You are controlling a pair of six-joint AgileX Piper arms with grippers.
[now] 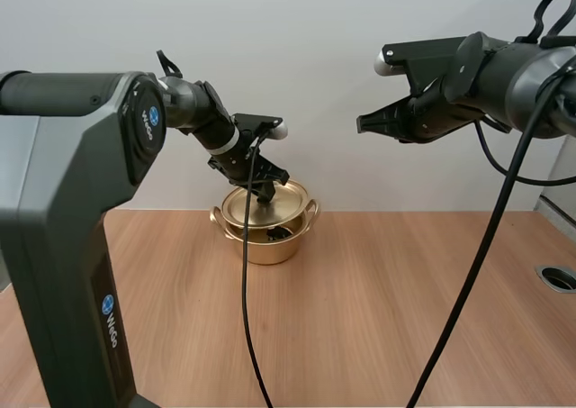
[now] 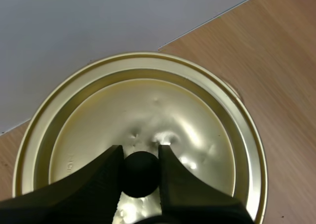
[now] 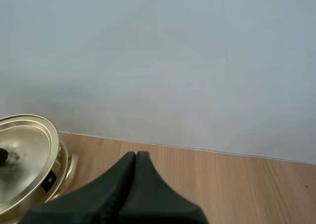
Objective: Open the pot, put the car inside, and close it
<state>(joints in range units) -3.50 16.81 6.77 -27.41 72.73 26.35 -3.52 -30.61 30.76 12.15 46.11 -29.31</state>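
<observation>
Surface, high view: wooden counter (image 1: pixel 378 309) running to a plain pale wall (image 1: pixel 315 48) at the far side.
Pot, high view: gold pot (image 1: pixel 261 249) standing on the counter at the far side, left of centre, close to the wall; two side handles.
Lid, high view: gold lid (image 1: pixel 270 203) tilted over the pot, near edge raised, a gap open toward the near side.
Contents, high view: dark item (image 1: pixel 274 234) lying inside the pot under the raised lid; too small to tell its form.
Left pincer, high view: left pincer (image 1: pixel 264 194) reaching down from the left onto the top of the lid.
Right pincer, high view: right pincer (image 1: pixel 362 122) held high above the counter to the right, well apart from the pot, fingers pressed together, carrying nothing.
Left pincer, left wrist view: both fingers (image 2: pixel 106 179) clamped on the black knob (image 2: pixel 140 177) at the lid's centre, one on each side, touching it.
Lid, left wrist view: ringed, shiny surface with small dents near the knob; counter and wall beyond its rim.
Right pincer, right wrist view: fingers lying together as one dark wedge, clenched on nothing.
Pot, right wrist view: pot with its tilted lid off to the left, by the wall, apart from this pincer.
</observation>
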